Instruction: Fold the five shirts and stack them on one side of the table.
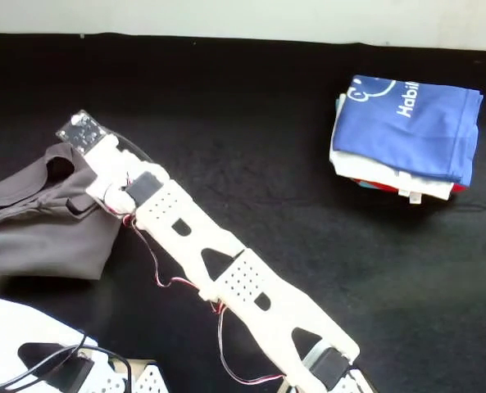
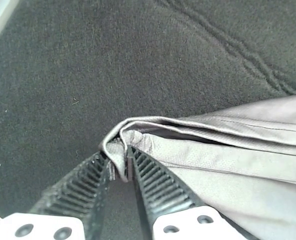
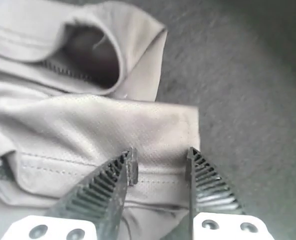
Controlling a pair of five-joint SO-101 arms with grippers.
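A grey shirt (image 1: 46, 229) lies crumpled at the table's left side. In the left wrist view my left gripper (image 2: 119, 152) is shut on a folded edge of the grey shirt (image 2: 227, 150), a pinch of cloth caught between its tips. My right gripper (image 3: 160, 160) stands open just over a hemmed corner of the grey shirt (image 3: 88, 125), near a sleeve opening. From above, the right arm (image 1: 226, 270) stretches from the front edge to the shirt's right side. A stack of folded shirts (image 1: 406, 131) sits at the back right, a blue one on top.
A black cloth covers the table (image 1: 251, 123). Part of the left arm's white body (image 1: 21, 344) shows at the front left corner. Loose red wires (image 1: 169, 282) run beside the right arm.
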